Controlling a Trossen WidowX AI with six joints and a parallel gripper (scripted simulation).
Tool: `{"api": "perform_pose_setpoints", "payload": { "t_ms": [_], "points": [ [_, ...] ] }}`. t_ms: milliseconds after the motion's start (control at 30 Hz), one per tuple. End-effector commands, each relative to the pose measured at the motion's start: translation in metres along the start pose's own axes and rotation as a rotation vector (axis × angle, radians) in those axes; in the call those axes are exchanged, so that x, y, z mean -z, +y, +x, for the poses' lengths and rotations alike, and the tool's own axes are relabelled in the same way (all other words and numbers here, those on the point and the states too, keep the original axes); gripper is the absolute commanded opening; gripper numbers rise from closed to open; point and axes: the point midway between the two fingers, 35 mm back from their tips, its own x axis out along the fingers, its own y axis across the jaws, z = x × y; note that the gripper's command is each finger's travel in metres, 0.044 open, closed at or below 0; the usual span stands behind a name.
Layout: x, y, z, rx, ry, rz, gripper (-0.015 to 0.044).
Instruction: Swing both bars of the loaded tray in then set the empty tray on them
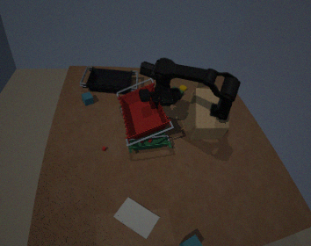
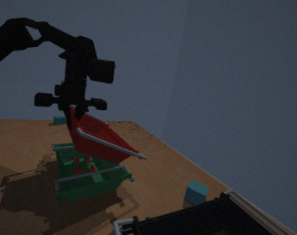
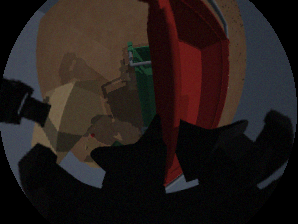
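The green tray stands on the table with small red blocks inside. Its near wire bar lies across the top toward one end. Its other bar also appears to lie inward, near the far end. My gripper is shut on one side wall of the empty red tray. The red tray hangs above the green tray, clearly tilted, its free side lower. In the top view it hides most of the green tray.
A black tray with wire bars stands at the back left, a blue block beside it. A beige box stands on the other side. A yellow object, a white slab and another blue block also show.
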Motion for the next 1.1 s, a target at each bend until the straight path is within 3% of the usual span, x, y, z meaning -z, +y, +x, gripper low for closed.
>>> {"api": "perform_pose_setpoints", "payload": {
  "t_ms": [0,1067],
  "points": [
    [0.002,-0.002,0.003,0.024,-0.001,0.007,0.0000],
    [0.000,0.012,0.039,0.023,-0.003,0.007,0.0000]
  ]
}}
